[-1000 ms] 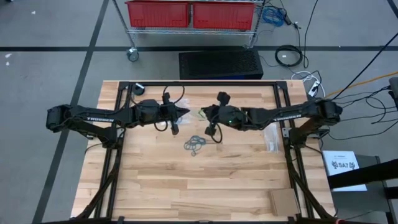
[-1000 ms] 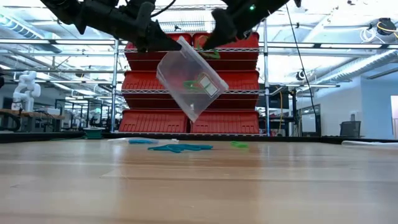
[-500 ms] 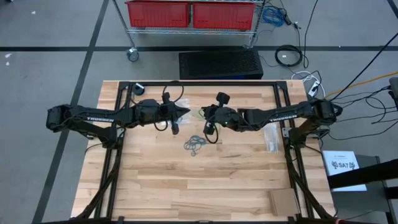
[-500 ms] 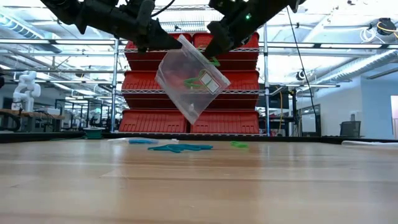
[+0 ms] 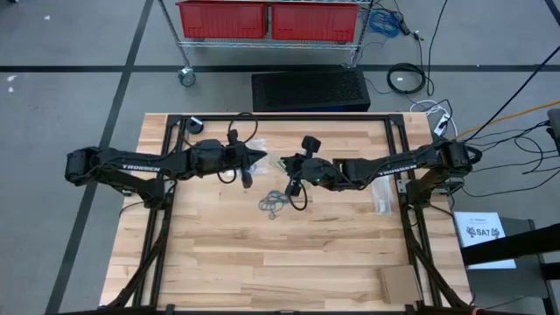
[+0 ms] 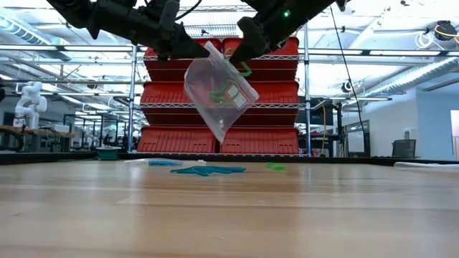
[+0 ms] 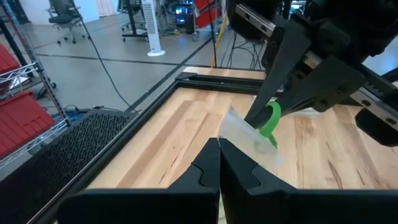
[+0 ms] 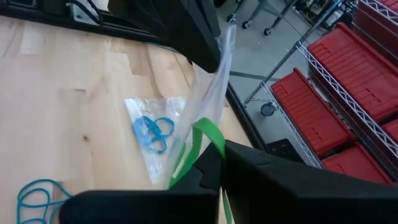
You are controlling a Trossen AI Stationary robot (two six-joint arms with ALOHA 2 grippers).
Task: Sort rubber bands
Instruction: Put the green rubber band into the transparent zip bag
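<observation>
Your left gripper [image 6: 199,51] is up in the air over the middle of the table [image 5: 262,262]. Its fingers are pressed together on the top edge of a clear bag [image 6: 219,93]. You hold the bag up like this so its mouth stays high and the rest hangs down, off the wood. That makes it easy to drop things in.

Your right gripper [image 6: 240,51] is just beside the left one, at the other side of the bag's mouth. Its fingers are squeezed tight on a green band [image 8: 196,146]. The band sits right at the bag's edge, and I think you put it there so it can slide inside. Some green already shows through the plastic in the low view, so this looks like the bag for green bands.

The other bands lie flat on the table. A little pile of blue and grey bands [image 5: 273,203] sits just under the grippers, close enough to reach next. The right wrist view shows a second bag [image 8: 152,134] lying on the wood with blue bands inside. So blue seems to have its own bag.

More clear bags [image 5: 381,192] wait near the right arm's base, well apart from the pile.

Keep the bag's mouth steady, or the green band may slip out and fall.
</observation>
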